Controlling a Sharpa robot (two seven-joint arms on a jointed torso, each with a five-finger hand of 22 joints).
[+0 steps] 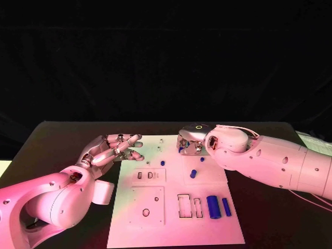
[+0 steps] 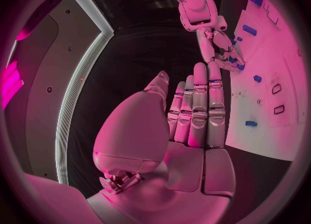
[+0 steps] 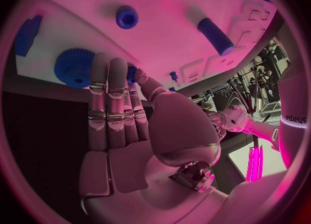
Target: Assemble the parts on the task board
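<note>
Two blue cylindrical parts point(image 1: 218, 206) seen lying side by side near right edge of white rectangular task board point(image 1: 132, 220), toward near end. Left silver hand point(image 1: 112, 149) held open, fingers spread, nothing gripped, beside board's far-left corner. Right silver hand point(image 1: 190, 141) poised over far edge by blue gear point(image 3: 73, 67); grip cannot be determined.

robot lab, pretty clearly | black-draped table point(image 1: 69, 136) with dark backdrop | white task board point(image 1: 174, 218) | cluttered equipment bench point(image 3: 249, 81) behind
</note>
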